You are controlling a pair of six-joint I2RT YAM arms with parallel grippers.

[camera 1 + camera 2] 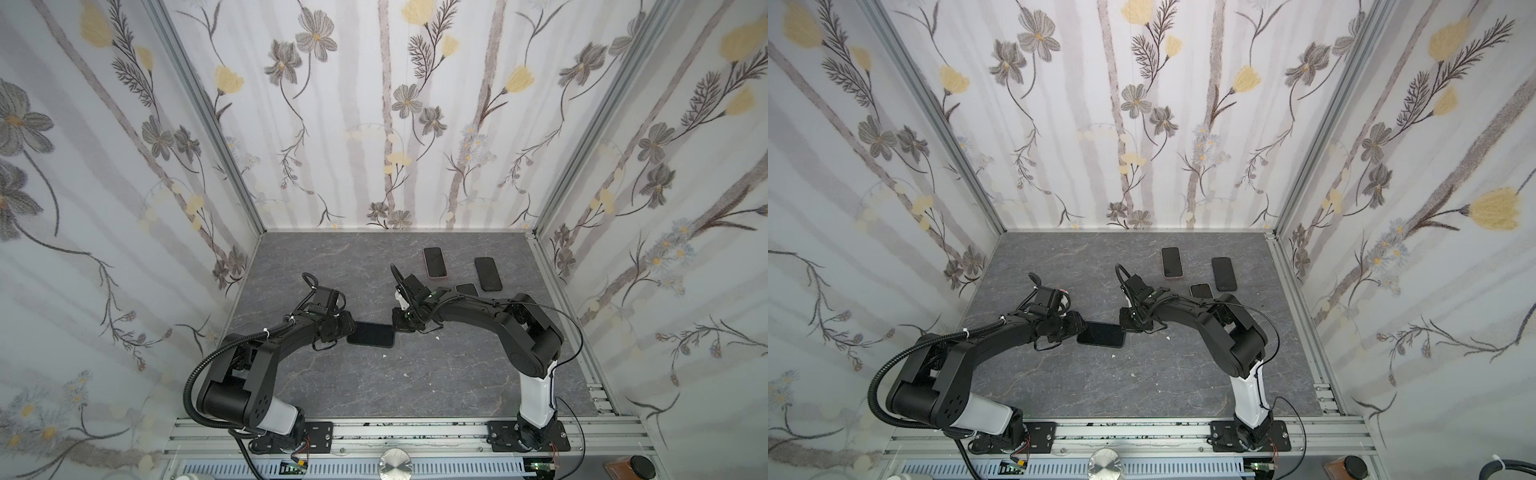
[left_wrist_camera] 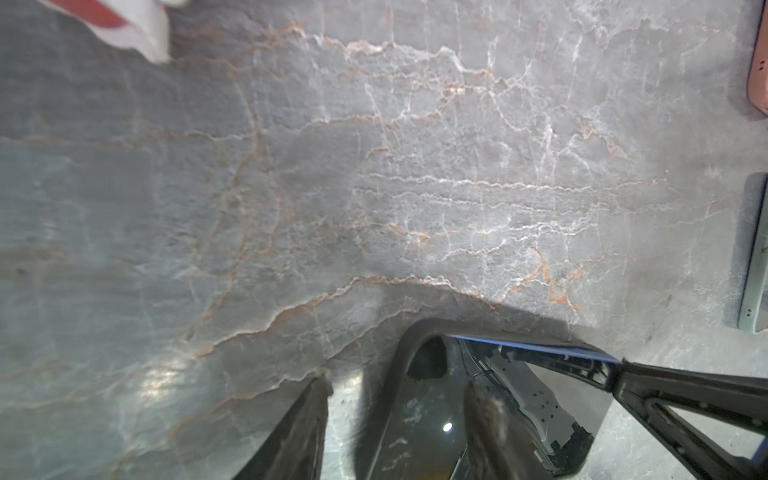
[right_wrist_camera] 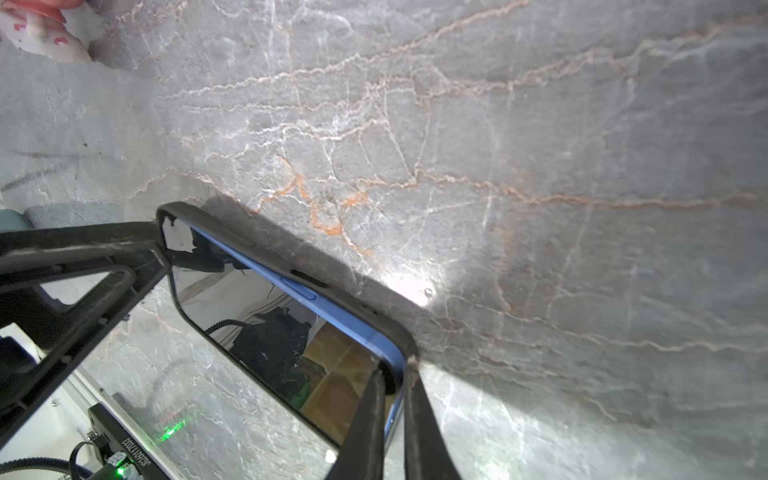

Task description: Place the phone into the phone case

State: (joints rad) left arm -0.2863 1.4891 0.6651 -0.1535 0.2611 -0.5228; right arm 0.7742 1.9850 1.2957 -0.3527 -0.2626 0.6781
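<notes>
While it pinches phone case (image 3: 232,237) rim, right end effector (image 3: 395,368) near-closed

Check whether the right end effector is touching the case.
Touching. In the right wrist view the right end effector pinches the case rim at a corner, with no gap.

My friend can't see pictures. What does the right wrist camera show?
A blue phone with a dark, shiny screen lies in a black case on a grey marble table. The right hand pinches one corner of the case, and the left hand touches another corner.
</notes>
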